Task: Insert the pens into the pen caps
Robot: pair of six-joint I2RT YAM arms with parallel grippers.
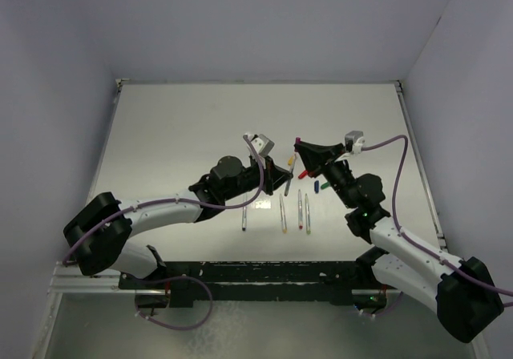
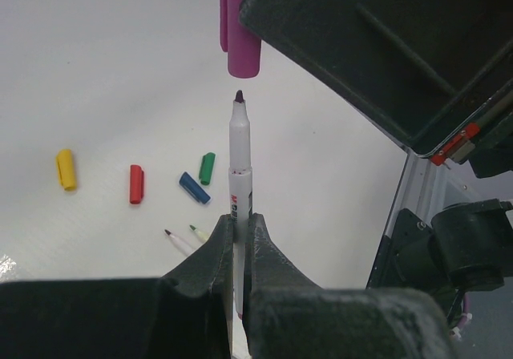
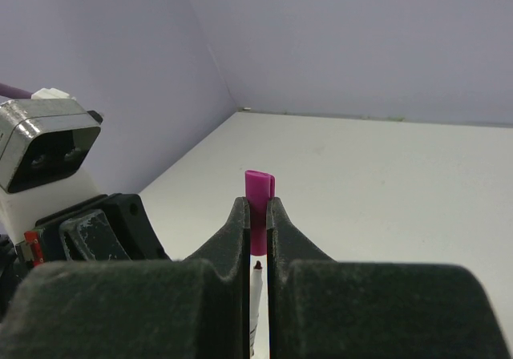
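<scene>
Glossy white table (image 1: 176,127) (caps (image 2: 136,183) strewn), lavender walls (image 1: 256,22).

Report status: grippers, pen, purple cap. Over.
Left gripper shut on pen, tip pointing at cap. Right gripper shut on purple cap, close to pen tip, not touching. Nothing between them.

No text, brand, number or sign can be read in any view. The thin silver-grey marker pen (image 2: 240,155) in the left wrist view carries small red and black print on its barrel, at 6 o'clock from its dark tip, too blurred to make out.
</scene>
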